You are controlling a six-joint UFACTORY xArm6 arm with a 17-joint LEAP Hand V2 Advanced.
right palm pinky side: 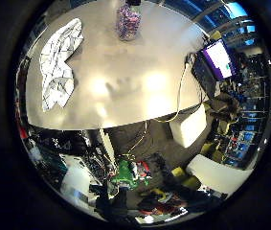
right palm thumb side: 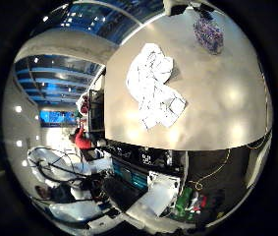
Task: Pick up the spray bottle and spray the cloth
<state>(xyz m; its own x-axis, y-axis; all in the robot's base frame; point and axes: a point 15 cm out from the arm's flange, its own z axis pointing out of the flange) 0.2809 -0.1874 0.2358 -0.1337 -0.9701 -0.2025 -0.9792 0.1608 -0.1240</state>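
Note:
A white cloth (right palm thumb side: pixel 153 83) with thin black lines lies crumpled on the grey table (right palm pinky side: pixel 125 86), near one end. The spray bottle (right palm pinky side: pixel 128 21) stands upright on the same table some way from the cloth; its clear body shows a pink and purple pattern and it has a dark top. Both are small in the views, so my hand is well above the table and apart from them. No part of my hand (right palm thumb side: pixel 178 6) shows at the view's edge. A faint hand-shaped shadow (right palm pinky side: pixel 120 88) falls on the middle of the table.
A monitor (right palm pinky side: pixel 219 60) with a lit purple screen stands beside the table's edge. A yellow cable (right palm pinky side: pixel 178 100) runs over that edge. White boxy seats (right palm pinky side: pixel 187 127) and floor clutter with a green item (right palm pinky side: pixel 124 172) lie below the table's near edge.

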